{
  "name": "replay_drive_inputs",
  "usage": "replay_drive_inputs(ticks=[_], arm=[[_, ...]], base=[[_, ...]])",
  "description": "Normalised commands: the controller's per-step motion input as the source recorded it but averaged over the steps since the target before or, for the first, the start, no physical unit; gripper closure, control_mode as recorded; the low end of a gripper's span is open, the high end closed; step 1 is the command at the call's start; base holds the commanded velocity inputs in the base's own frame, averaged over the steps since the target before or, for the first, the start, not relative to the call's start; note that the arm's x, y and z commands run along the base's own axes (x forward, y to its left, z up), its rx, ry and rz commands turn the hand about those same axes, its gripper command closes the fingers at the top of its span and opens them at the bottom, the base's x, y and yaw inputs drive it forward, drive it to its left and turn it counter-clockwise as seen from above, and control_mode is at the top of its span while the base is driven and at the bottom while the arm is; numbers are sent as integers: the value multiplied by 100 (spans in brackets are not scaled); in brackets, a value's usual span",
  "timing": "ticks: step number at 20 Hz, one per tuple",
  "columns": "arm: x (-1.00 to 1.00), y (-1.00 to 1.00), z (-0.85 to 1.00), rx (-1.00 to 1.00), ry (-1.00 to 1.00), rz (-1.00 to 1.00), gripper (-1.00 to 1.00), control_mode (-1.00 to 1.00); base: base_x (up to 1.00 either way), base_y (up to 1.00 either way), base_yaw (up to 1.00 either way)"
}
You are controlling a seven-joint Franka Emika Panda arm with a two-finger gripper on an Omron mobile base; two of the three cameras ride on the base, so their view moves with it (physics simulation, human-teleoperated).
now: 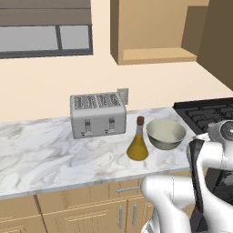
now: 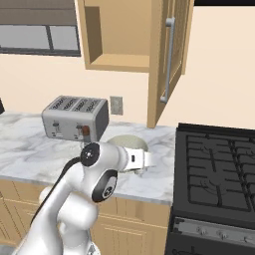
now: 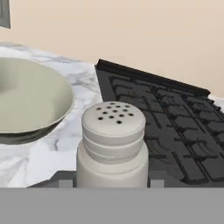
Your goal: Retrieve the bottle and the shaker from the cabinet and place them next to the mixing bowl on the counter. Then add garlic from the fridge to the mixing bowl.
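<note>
Hand view has the gripper (image 3: 112, 183) clamped on the shaker (image 3: 113, 146), low beside the mixing bowl (image 3: 30, 98) on the counter (image 3: 48, 151) — likely being set down; the bottle (image 1: 138, 143) already stands there.

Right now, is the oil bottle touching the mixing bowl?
Apart. The left base view shows a strip of bare counter between the bottle and the mixing bowl.

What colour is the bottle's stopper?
Reddish-brown, over yellow oil; the bottle shows best in the left base view.
</note>
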Motion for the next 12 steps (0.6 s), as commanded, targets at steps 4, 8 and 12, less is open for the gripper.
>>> replay_drive_inputs(ticks=[4, 8, 12], arm=[[28, -40, -49, 7, -1, 43, 100, -100], [31, -52, -41, 9, 0, 50, 100, -100], [33, -42, -35, 13, 9, 44, 100, -100]], base=[[0, 0, 0], [0, 0, 0], [0, 0, 0]])
